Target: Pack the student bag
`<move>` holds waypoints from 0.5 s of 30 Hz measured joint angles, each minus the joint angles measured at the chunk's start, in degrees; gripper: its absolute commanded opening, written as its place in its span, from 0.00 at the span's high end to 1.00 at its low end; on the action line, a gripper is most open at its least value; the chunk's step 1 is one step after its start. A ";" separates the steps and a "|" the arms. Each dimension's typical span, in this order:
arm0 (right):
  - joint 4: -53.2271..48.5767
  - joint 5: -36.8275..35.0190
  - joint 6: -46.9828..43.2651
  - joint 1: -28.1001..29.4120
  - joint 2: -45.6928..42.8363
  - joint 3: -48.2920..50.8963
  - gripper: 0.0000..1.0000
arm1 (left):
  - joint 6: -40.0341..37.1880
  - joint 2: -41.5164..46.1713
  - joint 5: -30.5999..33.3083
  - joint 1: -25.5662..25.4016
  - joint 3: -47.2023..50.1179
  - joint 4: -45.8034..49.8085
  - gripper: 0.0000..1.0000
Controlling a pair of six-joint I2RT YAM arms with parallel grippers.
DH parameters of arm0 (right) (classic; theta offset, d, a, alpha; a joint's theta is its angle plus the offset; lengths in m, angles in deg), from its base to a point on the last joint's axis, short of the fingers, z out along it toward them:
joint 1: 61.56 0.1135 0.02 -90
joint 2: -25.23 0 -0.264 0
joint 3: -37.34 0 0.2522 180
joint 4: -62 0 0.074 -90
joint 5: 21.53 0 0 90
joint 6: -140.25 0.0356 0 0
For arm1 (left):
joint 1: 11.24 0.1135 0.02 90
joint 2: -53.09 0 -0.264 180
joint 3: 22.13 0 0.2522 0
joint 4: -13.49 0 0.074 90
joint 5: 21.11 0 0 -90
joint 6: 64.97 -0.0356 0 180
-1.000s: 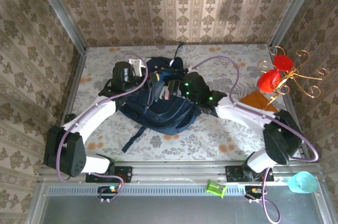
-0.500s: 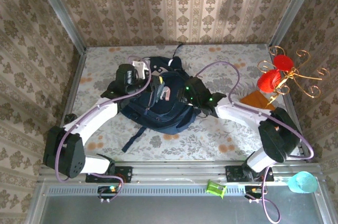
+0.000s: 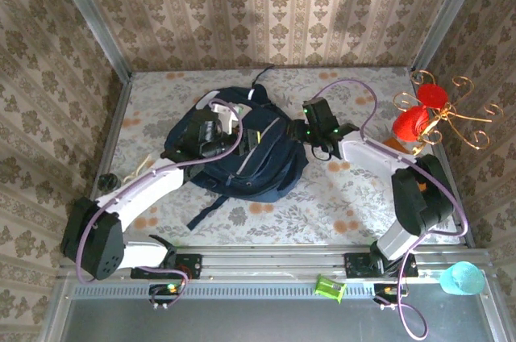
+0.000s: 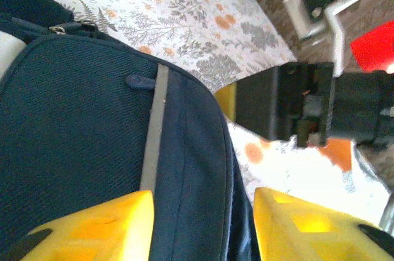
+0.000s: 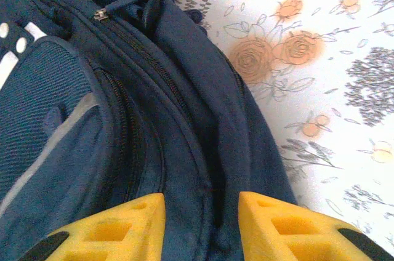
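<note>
The student bag (image 3: 266, 168) lies flat about in the middle of the table (image 3: 347, 197), a little to the left, on the cloth with flowers. One strap (image 3: 205, 209) of it runs out toward the near edge. The left gripper (image 4: 202, 204) is above the middle of the bag. In the left wrist view its yellow fingers (image 4: 98, 227) stand wide apart, and the dark navy fabric with a grey stripe (image 4: 151, 150) lies under them and in the gap. They close on nothing that I can see. The right gripper (image 5: 200, 202) is at the right far side of the bag, where the bag meets the cloth. Its yellow fingers (image 5: 295, 227) stand closer to each other, a narrow opening, and a fold of the bag's side is in the gap between them. I cannot tell if they press this fold or only stand around it. A zip pull (image 5: 101, 13) shows at the far end of the bag in this view. At the right side of the table there is a gold wire stand (image 3: 451, 120) with red cups (image 3: 411, 124) on it, well apart from the bag. A teal cup (image 3: 462, 277) sits at the near right corner, outside the cloth, and a small green thing (image 3: 328, 287) lies on the metal rail between the two arm bases.
</note>
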 measured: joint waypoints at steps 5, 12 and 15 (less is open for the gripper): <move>-1.14 1.11 -1.29 2.36 -9.49 5.03 0.58 | -1.75 12.02 3.17 3.82 7.54 2.19 0.29; 3.58 8.46 -0.90 13.92 -9.22 7.65 0.60 | 3.67 10.95 1.95 14.78 13.81 6.47 0.32; 6.93 11.17 0.61 16.33 -5.29 7.65 0.65 | 4.66 6.95 -0.33 14.88 13.66 7.04 0.34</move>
